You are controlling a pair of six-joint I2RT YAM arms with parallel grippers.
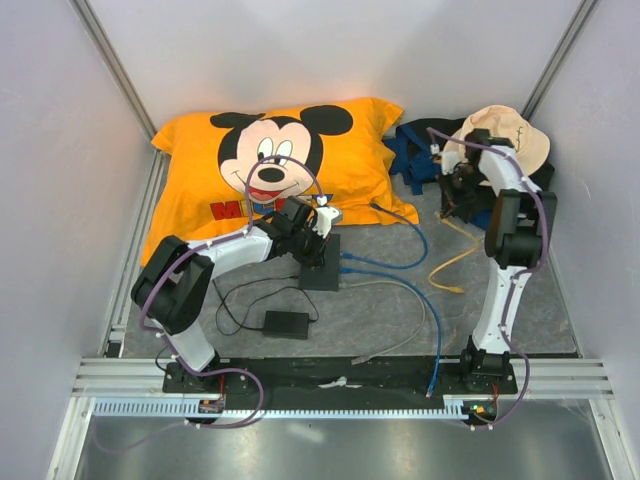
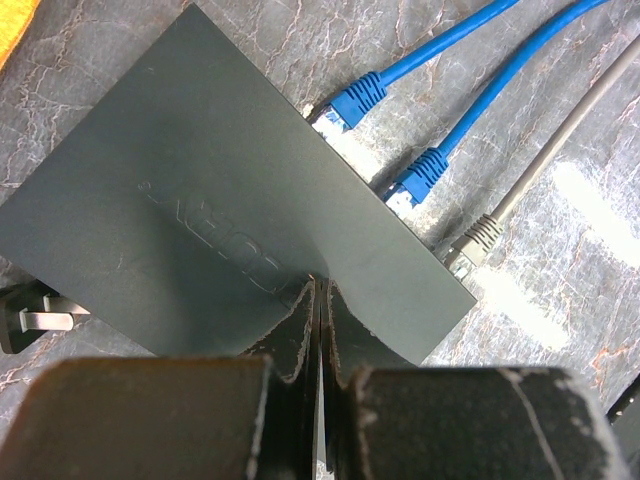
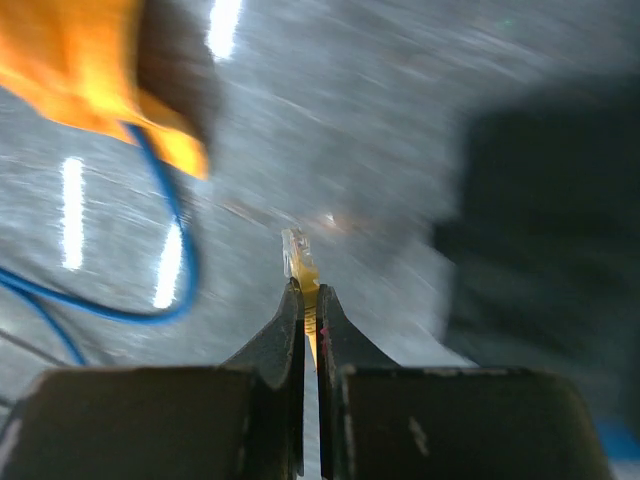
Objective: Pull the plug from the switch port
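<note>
The switch [image 1: 322, 264] is a flat black box lying on the grey mat; it fills the left wrist view [image 2: 220, 200]. Two blue plugs [image 2: 350, 103] [image 2: 418, 180] and a grey plug [image 2: 472, 242] sit in its ports. My left gripper [image 1: 312, 232] is shut and empty, its tips [image 2: 320, 285] over the switch's top near one edge. My right gripper [image 1: 455, 195] is off to the right, away from the switch, and is shut on a yellow plug [image 3: 298, 255]. The plug's clear tip sticks out past the fingers. Its yellow cable [image 1: 455, 260] trails on the mat.
A black power brick [image 1: 285, 323] with a thin cord lies in front of the switch, and its wall plug [image 2: 30, 318] shows beside the switch. An orange Mickey pillow [image 1: 280, 160] is at the back. A tan hat [image 1: 505, 135] and blue straps [image 1: 415, 150] are at the back right.
</note>
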